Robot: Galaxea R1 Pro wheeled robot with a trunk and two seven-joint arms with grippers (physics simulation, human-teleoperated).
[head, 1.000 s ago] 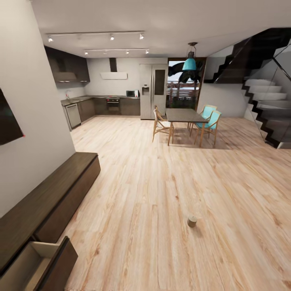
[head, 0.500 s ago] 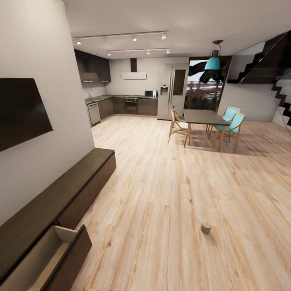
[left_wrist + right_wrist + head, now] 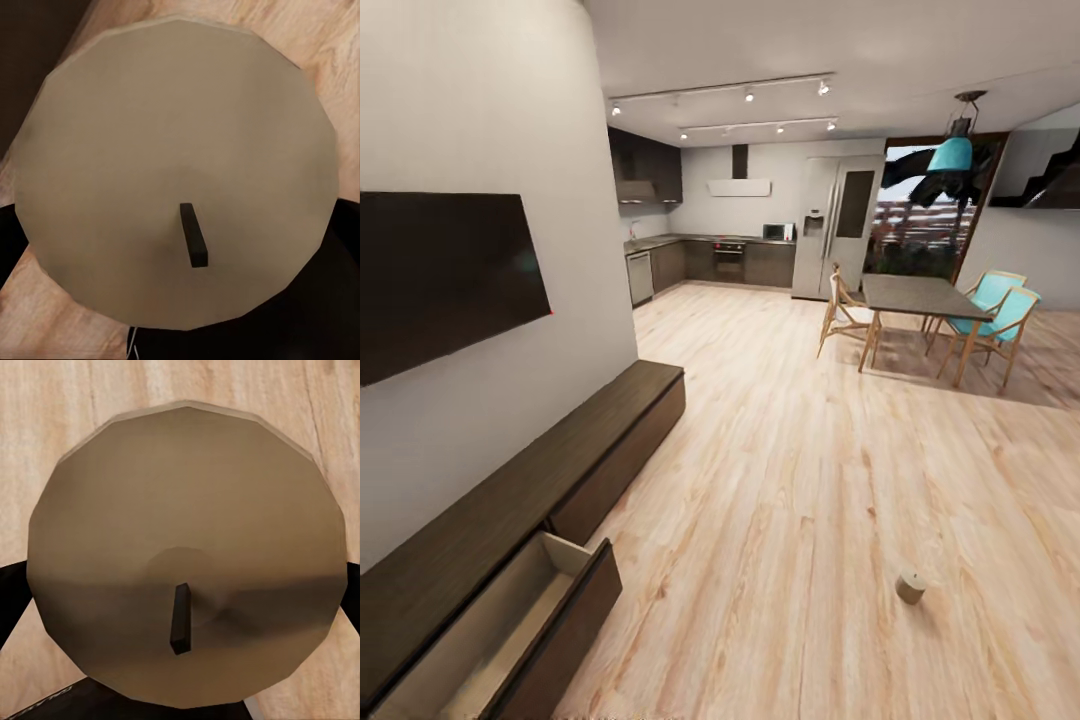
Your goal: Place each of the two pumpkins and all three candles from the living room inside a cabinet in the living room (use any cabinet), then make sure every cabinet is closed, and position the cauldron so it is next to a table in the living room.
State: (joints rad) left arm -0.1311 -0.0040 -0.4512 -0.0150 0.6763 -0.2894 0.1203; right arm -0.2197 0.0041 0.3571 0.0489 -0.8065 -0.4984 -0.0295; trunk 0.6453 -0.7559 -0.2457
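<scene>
Mid-task: beige stubby candle (image 3: 176, 172) gripped left, another (image 3: 187, 555) gripped right, third candle (image 3: 910, 586) on floor, dark-brown low cabinet (image 3: 530, 520) drawer open.

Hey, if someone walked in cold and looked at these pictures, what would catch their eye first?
Probably the candle seen from the top at close range in the left wrist view, with a second candle just as close in the right wrist view. In the head view, the long dark cabinet along the left wall has one drawer pulled open, and a lone candle stands on the wood floor to its right.
</scene>
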